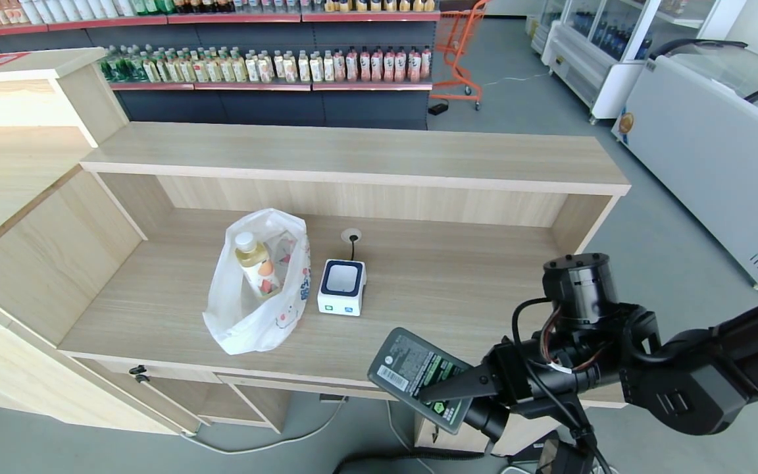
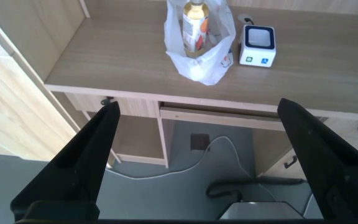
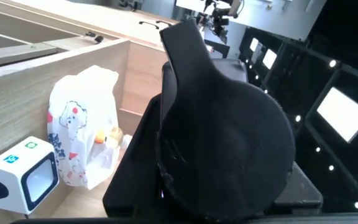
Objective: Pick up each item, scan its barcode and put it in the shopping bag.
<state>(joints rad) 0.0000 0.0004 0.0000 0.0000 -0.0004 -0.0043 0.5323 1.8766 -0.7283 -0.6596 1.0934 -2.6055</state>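
Right gripper (image 1: 435,395) partly covers its clamped dark box (image 1: 405,365).

A pale wood counter (image 1: 353,158) fills the near scene. A raised ledge runs along its far side, a side wall closes the left, and a lower worktop lies between them. A round cable hole (image 1: 351,234) sits in the worktop near the back. Below the near edge is a drawer (image 2: 216,118), and a pale cable (image 1: 274,447) trails on the grey floor (image 1: 524,118). Beyond the counter, dark shelves (image 1: 267,105) carry rows of bottles (image 1: 267,66). An orange cart (image 1: 458,84) stands to their right. White freezers (image 1: 701,145) line the far right. The light is bright and even.
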